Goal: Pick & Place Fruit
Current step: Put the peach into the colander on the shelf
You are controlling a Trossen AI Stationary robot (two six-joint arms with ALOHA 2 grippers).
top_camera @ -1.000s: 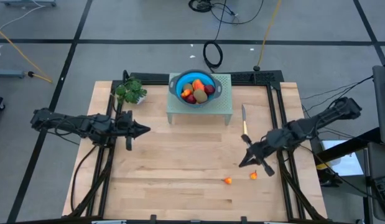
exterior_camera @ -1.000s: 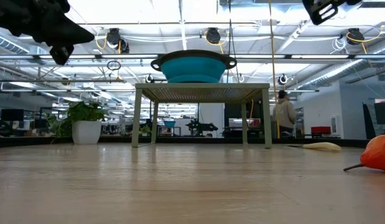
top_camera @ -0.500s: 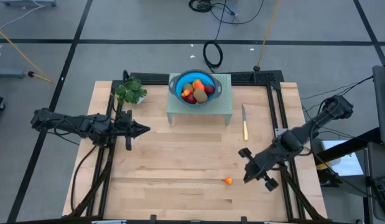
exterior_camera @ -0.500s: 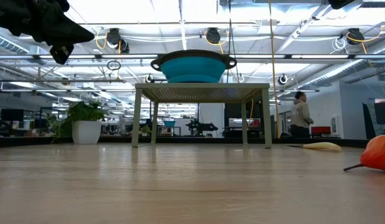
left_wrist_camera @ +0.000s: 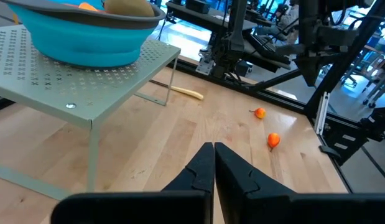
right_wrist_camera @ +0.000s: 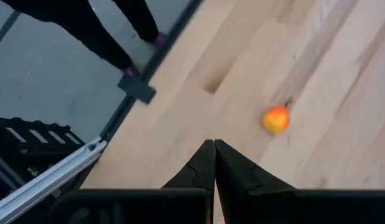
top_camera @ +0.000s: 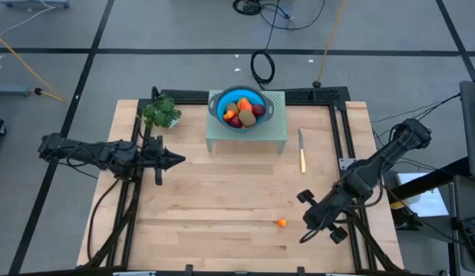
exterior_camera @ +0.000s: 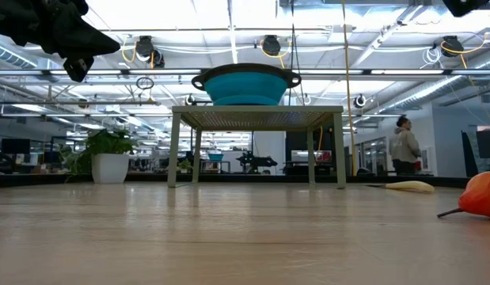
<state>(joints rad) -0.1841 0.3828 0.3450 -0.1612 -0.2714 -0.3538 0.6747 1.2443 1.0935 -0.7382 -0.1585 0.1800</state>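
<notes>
**Bowl's full, strays on the wood**

Most fruit (top_camera: pixel 242 110) sits heaped in the round teal bowl (top_camera: pixel 219 100) on a perforated metal stand (top_camera: pixel 275 130). Two tiny orange pieces lie on the wood-grain table (top_camera: pixel 206 199), beside the right gripper (top_camera: pixel 305 237), fingers pressed together. Left gripper (top_camera: pixel 180 160), also pinched closed, hovers mid-left.

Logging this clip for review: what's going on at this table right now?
Most fruit already sits in the blue bowl on the pale green perforated stand. Two tiny orange-red pieces still lie on the wooden table. The right gripper, shut and empty, hangs near the table's front right edge beside them. The left gripper, also shut, waits at the left.
</notes>
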